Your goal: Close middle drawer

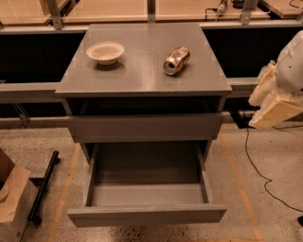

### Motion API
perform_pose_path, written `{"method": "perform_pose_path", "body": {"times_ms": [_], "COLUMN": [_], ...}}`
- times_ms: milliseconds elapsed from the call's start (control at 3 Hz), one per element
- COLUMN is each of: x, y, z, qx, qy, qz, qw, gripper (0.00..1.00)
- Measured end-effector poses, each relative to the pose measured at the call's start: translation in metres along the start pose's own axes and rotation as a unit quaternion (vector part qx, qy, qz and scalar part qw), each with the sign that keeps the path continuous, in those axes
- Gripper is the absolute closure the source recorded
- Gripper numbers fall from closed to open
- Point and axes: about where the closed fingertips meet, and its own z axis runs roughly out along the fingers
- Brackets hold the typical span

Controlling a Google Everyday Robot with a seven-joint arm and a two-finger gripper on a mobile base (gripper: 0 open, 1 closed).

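Low and centre in the camera view, the middle drawer (147, 194), pulled far out toward the camera from the grey cabinet (142, 80); flat handleless front panel nearest the lens, deep boxy grey interior open to view from above; not yet closed. Directly above it, a taller grey drawer front (144, 126), with a dark gap between it and the cabinet's top slab. On the cabinet top, toward the left, a pale shallow bowl (105, 52), upright; to its right and well apart from it, a dented metal drink can (176, 60), lying on its side with one end turned toward the camera. At the right edge of the view, about level with the upper drawer front and well apart from the cabinet, the gripper (277, 108), cream-coloured, below a white arm (291, 61); clear of both drawers; open or closed, cannot tell. Below the gripper, a black cable (253, 165) trailing across the speckled floor (279, 156); orange tape lines (239, 182) on that floor to either side of the cabinet. At the lower left, a brown cardboard box (12, 203); just beside it, a black bar (43, 186) lying on the floor. Behind the cabinet, light wooden surfaces (109, 8) along the top of the view.
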Motion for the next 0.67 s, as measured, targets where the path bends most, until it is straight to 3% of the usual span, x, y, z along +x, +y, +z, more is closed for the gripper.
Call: {"method": "perform_pose_path", "body": {"times_ms": [333,667], "x": [0.031,0.051], "y": [0.009,0.017], "z": [0.063,0.100], "qx": [-0.044,-0.061], "qy": [-0.015,-0.019], "qz": [-0.026,-0.038], "qw": [0.9986,0.9972], "gripper": [0.88,1.00]}}
